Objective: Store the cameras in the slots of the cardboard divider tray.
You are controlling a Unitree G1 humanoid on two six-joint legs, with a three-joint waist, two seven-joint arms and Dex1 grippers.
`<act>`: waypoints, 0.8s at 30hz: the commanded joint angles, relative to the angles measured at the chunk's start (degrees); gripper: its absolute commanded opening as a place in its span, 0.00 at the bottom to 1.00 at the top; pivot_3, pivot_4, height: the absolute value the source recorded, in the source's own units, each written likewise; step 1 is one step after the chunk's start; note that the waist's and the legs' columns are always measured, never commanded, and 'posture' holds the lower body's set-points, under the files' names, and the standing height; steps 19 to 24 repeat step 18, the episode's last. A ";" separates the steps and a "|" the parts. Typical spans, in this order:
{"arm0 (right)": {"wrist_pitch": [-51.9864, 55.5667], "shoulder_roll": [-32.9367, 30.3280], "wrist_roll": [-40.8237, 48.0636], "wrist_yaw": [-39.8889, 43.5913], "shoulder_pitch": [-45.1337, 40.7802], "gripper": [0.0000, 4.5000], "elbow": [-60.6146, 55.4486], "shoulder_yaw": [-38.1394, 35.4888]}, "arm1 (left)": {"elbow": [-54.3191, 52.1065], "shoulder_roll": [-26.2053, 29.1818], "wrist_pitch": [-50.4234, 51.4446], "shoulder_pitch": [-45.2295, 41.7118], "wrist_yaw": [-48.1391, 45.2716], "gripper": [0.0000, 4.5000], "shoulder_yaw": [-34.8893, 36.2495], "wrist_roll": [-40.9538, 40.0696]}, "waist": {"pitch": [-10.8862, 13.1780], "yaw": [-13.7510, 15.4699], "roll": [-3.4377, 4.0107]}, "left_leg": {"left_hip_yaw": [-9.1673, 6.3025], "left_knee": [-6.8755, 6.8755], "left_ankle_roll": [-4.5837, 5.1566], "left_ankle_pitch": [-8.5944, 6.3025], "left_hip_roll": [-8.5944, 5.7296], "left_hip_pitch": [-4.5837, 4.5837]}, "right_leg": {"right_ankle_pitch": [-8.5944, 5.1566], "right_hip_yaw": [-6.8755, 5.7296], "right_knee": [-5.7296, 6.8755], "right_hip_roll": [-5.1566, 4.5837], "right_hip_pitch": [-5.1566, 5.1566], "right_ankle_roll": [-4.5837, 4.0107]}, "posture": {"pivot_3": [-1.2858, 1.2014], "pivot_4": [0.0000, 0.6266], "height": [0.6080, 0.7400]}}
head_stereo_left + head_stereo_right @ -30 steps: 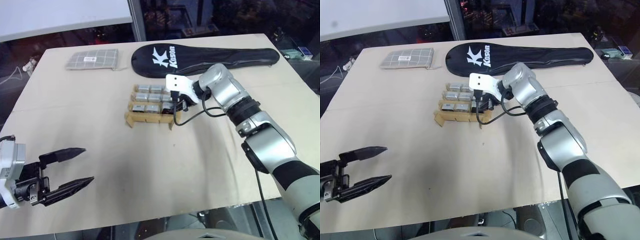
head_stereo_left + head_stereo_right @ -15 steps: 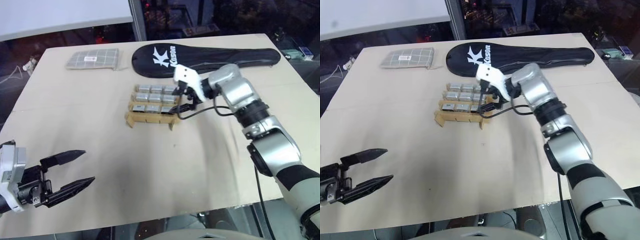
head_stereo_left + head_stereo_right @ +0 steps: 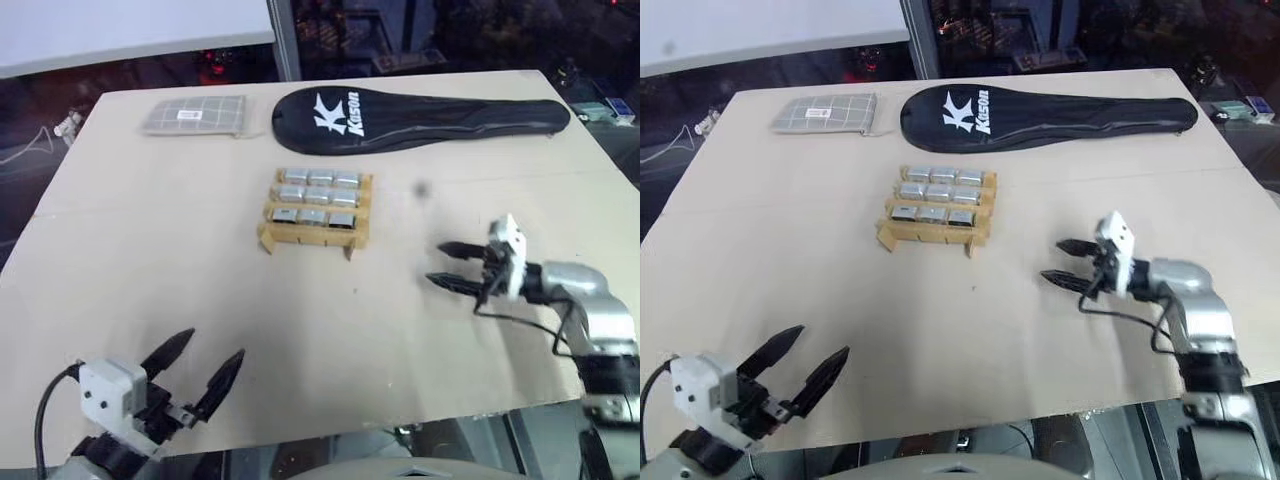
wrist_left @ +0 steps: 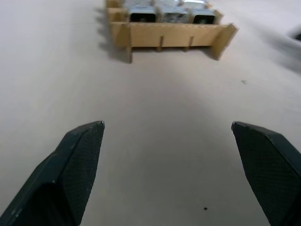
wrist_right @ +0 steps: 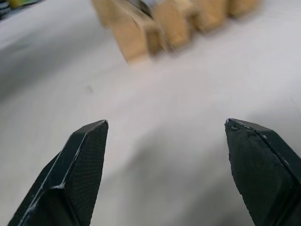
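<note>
Since all nine slots of the cardboard divider tray (image 3: 315, 207) look filled with cameras (image 3: 313, 197), I'd guess nothing's left to pick. Right gripper (image 3: 450, 264) sits nearer the tray, off its right side, fingers spread and empty. Left gripper (image 3: 195, 371) hangs well short of the tray's near edge over the desk (image 3: 150, 230), fingers spread too.

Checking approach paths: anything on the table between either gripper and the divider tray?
Nothing visible. Bare tabletop lies between the open left gripper and the cardboard divider tray, and between the open right gripper and it. The tray's slots hold cameras.
</note>
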 commanded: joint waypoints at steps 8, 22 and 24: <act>-21.31 2.71 2.19 -6.22 14.87 0.87 -5.06 -7.22 | 5.15 1.06 -10.63 0.04 2.46 1.00 -7.55 6.05 | 0.03 -0.14 -0.13 | 0.54 0.26 -0.01 -0.01 0.69 0.66 | -0.17 0.19 -0.02 0.66 0.73 0.03 | 0.52 0.24 1.00; -25.67 3.14 5.84 -9.31 23.86 0.87 -8.92 -8.67 | 10.66 9.81 -11.51 -5.61 -0.66 1.00 -8.71 4.36 | -0.07 -0.32 -0.09 | 0.70 0.25 0.00 -0.03 0.94 0.95 | -0.17 0.35 -0.06 0.70 0.76 0.04 | 0.52 0.24 1.00; -25.67 3.14 5.84 -9.31 23.86 0.87 -8.92 -8.67 | 10.66 9.81 -11.51 -5.61 -0.66 1.00 -8.71 4.36 | -0.07 -0.32 -0.09 | 0.70 0.25 0.00 -0.03 0.94 0.95 | -0.17 0.35 -0.06 0.70 0.76 0.04 | 0.52 0.24 1.00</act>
